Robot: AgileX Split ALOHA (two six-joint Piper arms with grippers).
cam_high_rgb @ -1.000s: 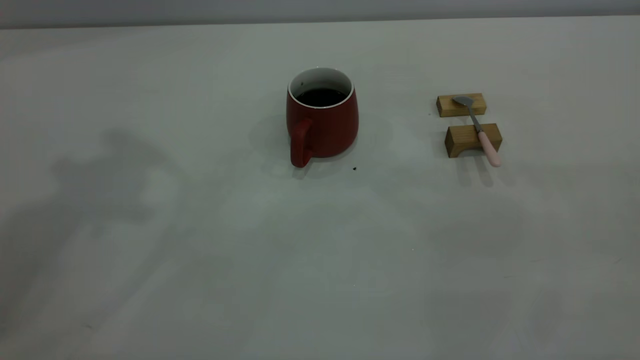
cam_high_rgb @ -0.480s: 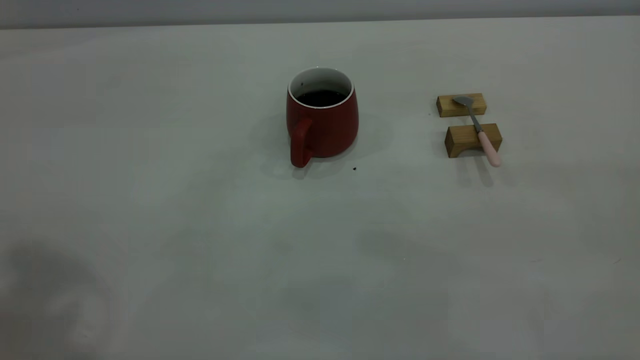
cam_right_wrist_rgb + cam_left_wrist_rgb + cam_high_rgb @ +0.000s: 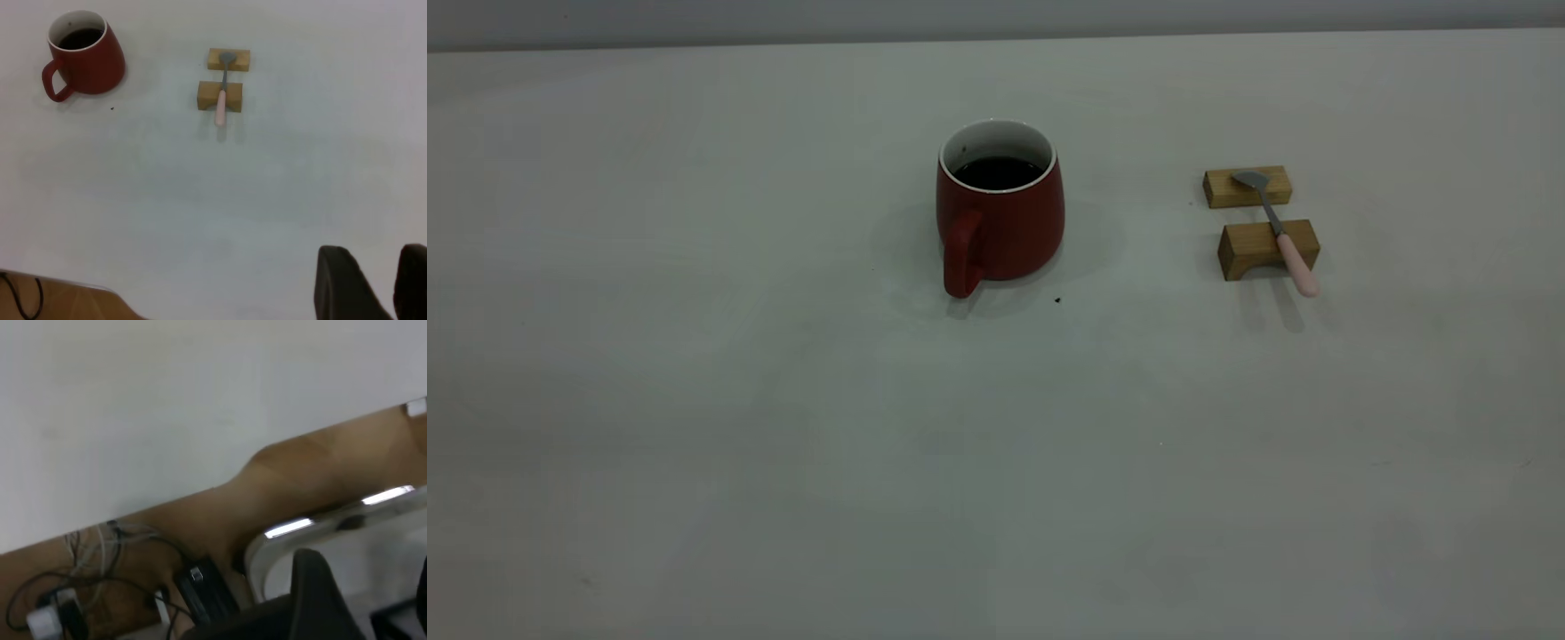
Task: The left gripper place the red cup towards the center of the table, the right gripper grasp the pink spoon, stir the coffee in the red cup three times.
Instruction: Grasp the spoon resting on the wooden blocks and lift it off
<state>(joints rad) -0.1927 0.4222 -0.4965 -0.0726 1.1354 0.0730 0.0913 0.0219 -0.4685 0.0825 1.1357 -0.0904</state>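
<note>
Right wrist view shows the right gripper (image 3: 380, 283) hanging high over the near part of the table (image 3: 280, 200), its two dark fingers (image 3: 343, 283) standing apart with a clear gap between them and nothing held. Beyond it, toward the far edge, the pink spoon (image 3: 223, 93) lies across two tan wooden blocks (image 3: 224, 78): the grey bowl rests on the farther block, the neck bridges the gap, and the pale pink handle crosses the nearer block and juts out past it toward the near edge. From the exterior view the spoon (image 3: 1280, 233) and its blocks (image 3: 1258, 222) sit toward the right side of the table (image 3: 694, 400), well apart from the mug.

The left gripper (image 3: 347, 600) shows only in the left wrist view, as a dark finger (image 3: 320, 600) at the frame's edge; I cannot tell whether it is spread or closed. It is off past the table's edge, over a brown floor (image 3: 300, 480) with cables (image 3: 100, 553) and a black box (image 3: 203, 593).

The red cup (image 3: 1000, 209) stands upright near the middle of the table, somewhat toward the far edge, its handle turned to the near edge and slightly left. The coffee (image 3: 1000, 172) lies dark and flat inside, below the white rim. A tiny black speck (image 3: 1057, 300) sits just beside the cup's base.
</note>
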